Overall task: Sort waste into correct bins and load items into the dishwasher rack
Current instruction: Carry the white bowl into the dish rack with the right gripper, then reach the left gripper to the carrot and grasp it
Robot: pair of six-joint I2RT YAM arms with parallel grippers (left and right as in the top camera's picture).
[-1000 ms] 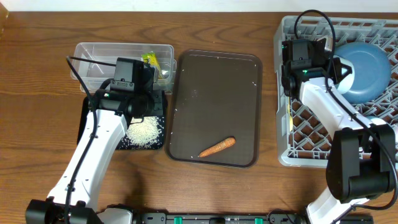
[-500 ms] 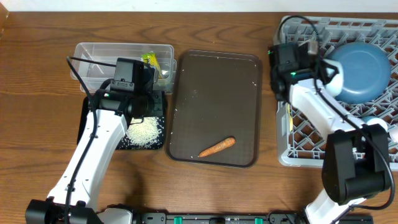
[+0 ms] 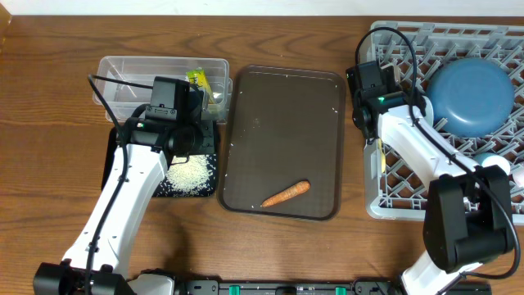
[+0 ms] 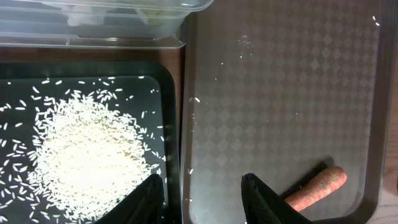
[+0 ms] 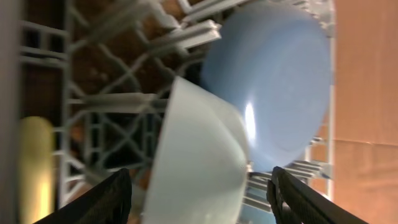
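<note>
The grey dishwasher rack [image 3: 393,197] holds the dark blue dish [image 3: 473,90] and a light blue cup [image 3: 491,160]. In the right wrist view a white bowl [image 5: 199,155] leans on the blue dish [image 5: 267,81]. My right gripper [image 5: 208,196] is open, and there is a gap between each finger and the bowl. A cream spoon [image 3: 381,152] lies along the rack's left side. My left gripper [image 4: 202,199] is open and holds nothing. It hovers over the seam between the black tray [image 4: 161,87] with the rice [image 4: 87,155] and the brown tray. The carrot stick [image 4: 314,186] lies just right of it.
The clear tub [image 3: 164,74] behind the black tray holds a yellow-green wrapper [image 3: 198,80]. The large brown tray [image 3: 286,123] sits mid-table with the carrot [image 3: 286,193] near its front edge. Loose rice grains are scattered on both trays.
My right gripper has opened, let go of the white bowl and drawn back to the left edge of the rack. The left arm has not moved.
</note>
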